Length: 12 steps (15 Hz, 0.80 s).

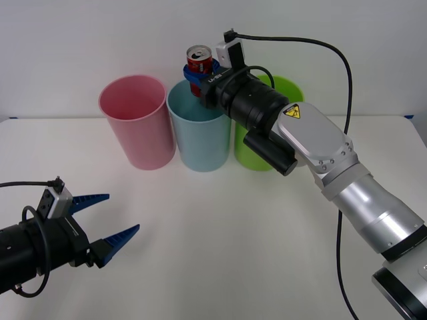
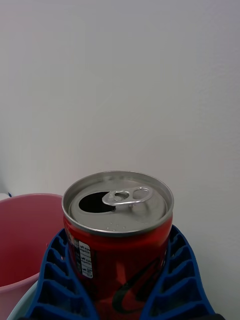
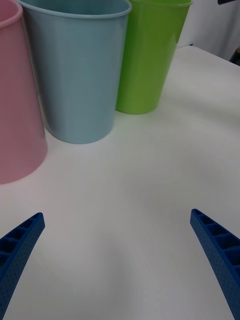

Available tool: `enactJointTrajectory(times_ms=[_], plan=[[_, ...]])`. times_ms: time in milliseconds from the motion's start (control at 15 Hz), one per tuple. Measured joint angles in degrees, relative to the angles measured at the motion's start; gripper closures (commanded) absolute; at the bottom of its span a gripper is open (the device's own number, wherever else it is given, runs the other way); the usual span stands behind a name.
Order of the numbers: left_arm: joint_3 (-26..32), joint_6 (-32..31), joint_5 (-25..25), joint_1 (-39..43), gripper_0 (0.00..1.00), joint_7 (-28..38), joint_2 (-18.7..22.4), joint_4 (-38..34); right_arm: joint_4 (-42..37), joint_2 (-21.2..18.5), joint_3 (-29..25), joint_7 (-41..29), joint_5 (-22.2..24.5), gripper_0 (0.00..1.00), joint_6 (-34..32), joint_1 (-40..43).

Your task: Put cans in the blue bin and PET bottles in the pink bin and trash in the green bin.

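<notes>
A small red can (image 1: 199, 62) with a silver top and pull-tab is held upright by my right gripper (image 1: 197, 81), which is shut on it just above the mouth of the blue bin (image 1: 198, 137). In the right wrist view the can (image 2: 118, 245) sits between the blue ribbed fingers (image 2: 57, 280). The pink bin (image 1: 135, 120) stands left of the blue bin and the green bin (image 1: 254, 150) right of it, partly hidden by my right arm. My left gripper (image 1: 110, 220) rests open low over the table at the near left, facing the three bins. No PET bottles or trash are in view.
The white table (image 1: 220, 240) spreads out in front of the bins. A black cable (image 1: 333, 60) arcs from the right wrist over the green bin. A white wall stands behind the bins.
</notes>
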Motion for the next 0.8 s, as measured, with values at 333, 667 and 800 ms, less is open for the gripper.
enactJointTrajectory(times_ms=[333, 667, 800], plan=[[0.00, 0.00, 0.00, 0.00, 0.00, 0.00, 0.00, 0.00, -0.04, -0.34, 0.00, 0.28, 0.09, 0.00, 0.00, 0.00], [0.00, 0.00, 0.00, 0.00, 0.00, 0.00, 0.00, 0.00, -0.06, -0.45, 0.02, 0.09, 0.09, 0.00, 0.00, 0.00], [0.00, 0.00, 0.00, 0.00, 0.00, 0.00, 0.00, 0.00, -0.09, -0.56, 0.01, 0.08, 0.10, 0.00, 0.00, -0.04]])
